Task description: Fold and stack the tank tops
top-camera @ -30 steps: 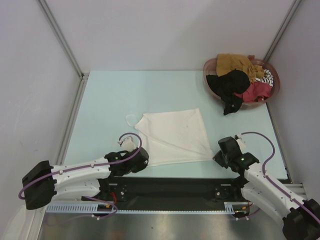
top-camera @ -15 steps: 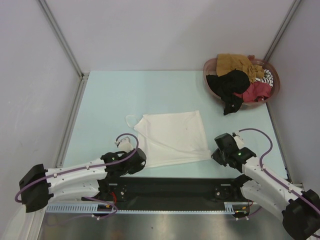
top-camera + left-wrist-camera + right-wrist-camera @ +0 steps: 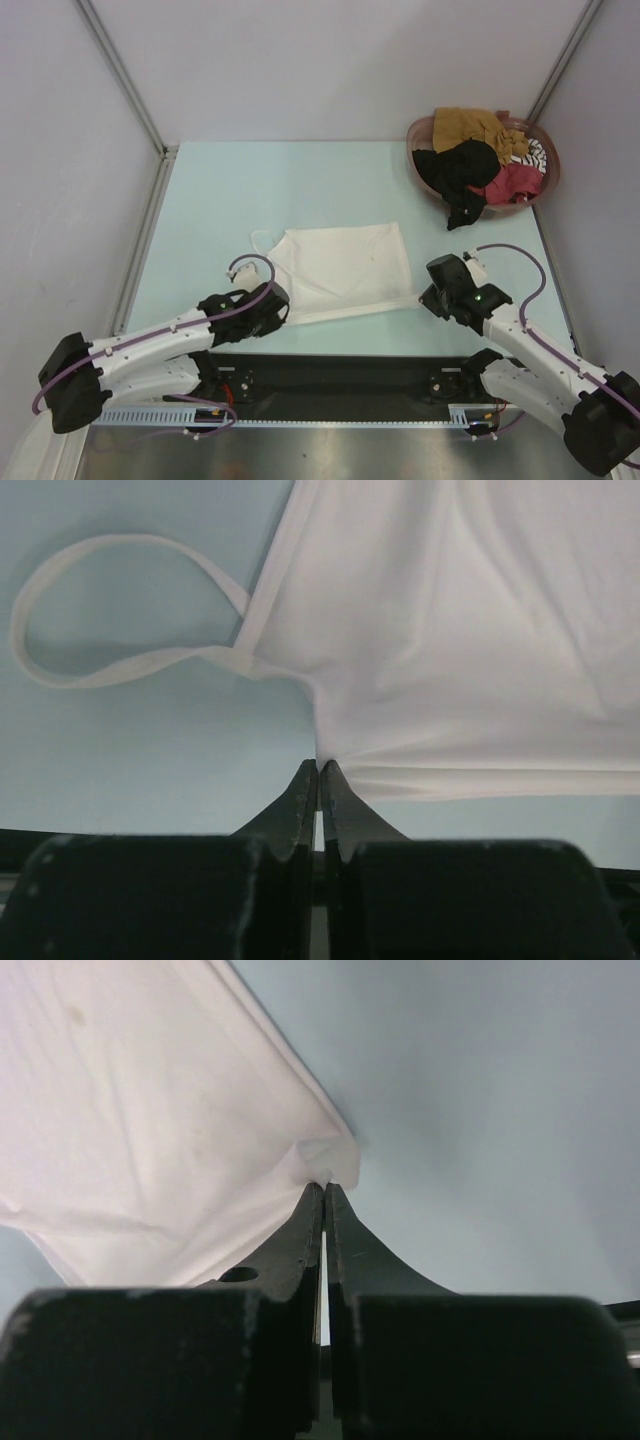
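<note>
1. White tank top point(image 3: 345, 270) lies spread on the pale table point(image 3: 220, 190), toward the arm bases and to the left of the basket point(image 3: 411, 150), well apart from it.
2. Long axis runs approx. side to side across the table. The near edge is pulled into a line that sits a bit farther from the basket at its left end than at its right.
3. Strap loop point(image 3: 110, 540) sticks out at the far-left corner and points away from the basket. It lies flat on the table w/ the loop open.
4. Left gripper point(image 3: 320, 765): jaws pressed together w/ only a sliver between the tips, pinching the near corner of the white top that is farthest from the basket. Cloth puckers into folds right at the tips.
5. Right gripper point(image 3: 325, 1185): jaws closed tight, nipping the near corner on the basket side. A small flap of cloth bunches just above the tips.
6. Basket sits at the far right corner, holding the other tops in a heap:
   - mustard-brown top point(image 3: 468, 123) at the back
   - black top point(image 3: 460, 170) draped over the front rim
   - red top point(image 3: 515, 183) on the front right
   - striped top point(image 3: 535, 152) on the right
7. One faint small spot shows on the white cloth in the right wrist view. Can't tell what it is.
</note>
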Controlling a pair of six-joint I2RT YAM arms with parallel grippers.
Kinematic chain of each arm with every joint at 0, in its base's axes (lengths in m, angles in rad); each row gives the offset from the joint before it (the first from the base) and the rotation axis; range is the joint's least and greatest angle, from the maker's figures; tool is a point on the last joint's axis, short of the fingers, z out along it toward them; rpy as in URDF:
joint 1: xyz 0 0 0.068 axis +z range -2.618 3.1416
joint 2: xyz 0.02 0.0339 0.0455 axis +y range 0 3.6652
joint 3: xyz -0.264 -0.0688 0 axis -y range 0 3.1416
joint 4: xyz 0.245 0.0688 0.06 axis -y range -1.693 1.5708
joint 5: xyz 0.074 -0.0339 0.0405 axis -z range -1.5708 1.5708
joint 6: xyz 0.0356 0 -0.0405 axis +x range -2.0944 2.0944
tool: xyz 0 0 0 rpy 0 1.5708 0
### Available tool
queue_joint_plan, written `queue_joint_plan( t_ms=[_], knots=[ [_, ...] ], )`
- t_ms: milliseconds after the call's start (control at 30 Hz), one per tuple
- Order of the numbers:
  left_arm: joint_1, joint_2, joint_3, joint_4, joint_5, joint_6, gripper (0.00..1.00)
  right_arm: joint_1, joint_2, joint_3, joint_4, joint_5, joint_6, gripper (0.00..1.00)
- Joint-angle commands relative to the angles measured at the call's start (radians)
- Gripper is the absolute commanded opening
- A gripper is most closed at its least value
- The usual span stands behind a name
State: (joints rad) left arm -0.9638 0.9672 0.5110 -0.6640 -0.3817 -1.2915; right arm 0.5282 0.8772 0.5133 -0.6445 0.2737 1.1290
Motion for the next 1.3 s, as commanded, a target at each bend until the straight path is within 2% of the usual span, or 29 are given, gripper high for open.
queue_joint_plan(
  t_ms=[0,433,1067,1200,1267],
  knots=[
    [0.036,-0.022,0.076,-0.028,-0.006,0.081,0.06,0.004,0.035,0.066,0.016,0.056,-0.009,0.00],
    [0.178,0.050,0.158,0.024,0.026,0.242,0.06,-0.005,0.172,0.159,0.097,0.091,-0.052,0.02],
    [0.315,0.260,0.218,0.147,0.053,0.373,0.06,-0.120,0.394,0.208,0.318,0.012,-0.186,0.02],
    [0.336,0.300,0.238,0.165,0.056,0.400,0.08,-0.128,0.453,0.231,0.365,-0.016,-0.207,0.05],
    [0.343,0.320,0.242,0.181,0.061,0.412,0.11,-0.129,0.482,0.252,0.388,-0.036,-0.216,0.11]
  ],
)
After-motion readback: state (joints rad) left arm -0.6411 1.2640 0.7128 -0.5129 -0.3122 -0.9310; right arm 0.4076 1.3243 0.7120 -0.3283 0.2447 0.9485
